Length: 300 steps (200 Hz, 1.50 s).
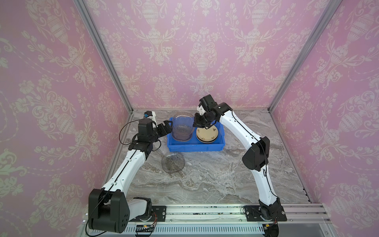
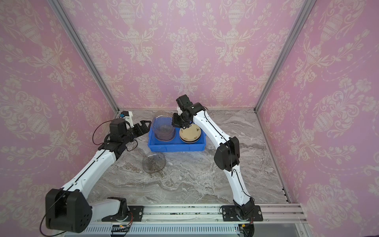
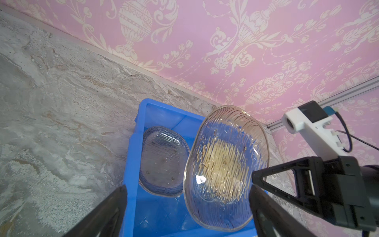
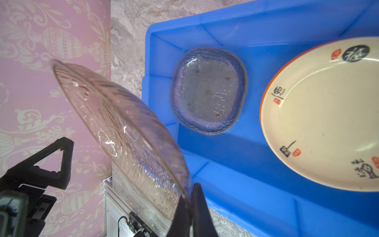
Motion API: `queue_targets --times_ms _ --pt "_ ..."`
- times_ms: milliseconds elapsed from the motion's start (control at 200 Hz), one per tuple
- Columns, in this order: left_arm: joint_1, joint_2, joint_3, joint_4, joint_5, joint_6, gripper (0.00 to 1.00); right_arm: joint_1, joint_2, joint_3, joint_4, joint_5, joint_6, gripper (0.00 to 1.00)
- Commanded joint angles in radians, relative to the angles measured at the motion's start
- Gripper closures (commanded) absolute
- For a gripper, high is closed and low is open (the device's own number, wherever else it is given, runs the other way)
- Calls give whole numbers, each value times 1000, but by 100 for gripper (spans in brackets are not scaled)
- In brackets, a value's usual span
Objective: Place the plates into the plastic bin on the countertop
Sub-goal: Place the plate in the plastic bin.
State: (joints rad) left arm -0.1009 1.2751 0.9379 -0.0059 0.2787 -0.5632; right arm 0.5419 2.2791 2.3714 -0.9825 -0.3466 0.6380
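The blue plastic bin stands at the back of the marble countertop. My right gripper is shut on the rim of a clear ribbed glass plate, which hangs steeply tilted over the bin's left half. Under it a greyish glass plate lies flat in the bin. A cream plate with dark motifs tops a stack in the right half. My left gripper is open beside the hanging plate's left edge, holding nothing.
Another clear grey glass plate lies flat on the countertop just in front of the bin's left corner. Pink papered walls with aluminium rails close in the back and both sides. The bin's far rim sits near the back wall.
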Motion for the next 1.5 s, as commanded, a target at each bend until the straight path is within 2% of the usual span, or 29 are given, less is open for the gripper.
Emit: queue_targets --times_ms 0,70,205,300,676,866,1186,1496 --pt "9 71 62 68 67 37 11 -33 31 68 37 -102 -22 100" --pt "10 121 86 89 95 33 17 -42 52 68 53 -118 -22 100" --pt "11 195 129 121 132 23 37 -55 130 115 51 -164 -17 100" --pt "11 228 147 137 146 10 39 -56 178 143 60 -175 -11 100" --pt "23 252 171 99 135 39 17 -60 305 178 119 -197 70 100" --pt "27 269 169 113 156 39 11 -61 358 223 104 -208 83 100" --pt "32 277 158 124 164 36 9 -61 423 264 41 -216 61 100" --pt "34 289 153 133 172 19 9 -60 425 265 -13 -187 24 100"
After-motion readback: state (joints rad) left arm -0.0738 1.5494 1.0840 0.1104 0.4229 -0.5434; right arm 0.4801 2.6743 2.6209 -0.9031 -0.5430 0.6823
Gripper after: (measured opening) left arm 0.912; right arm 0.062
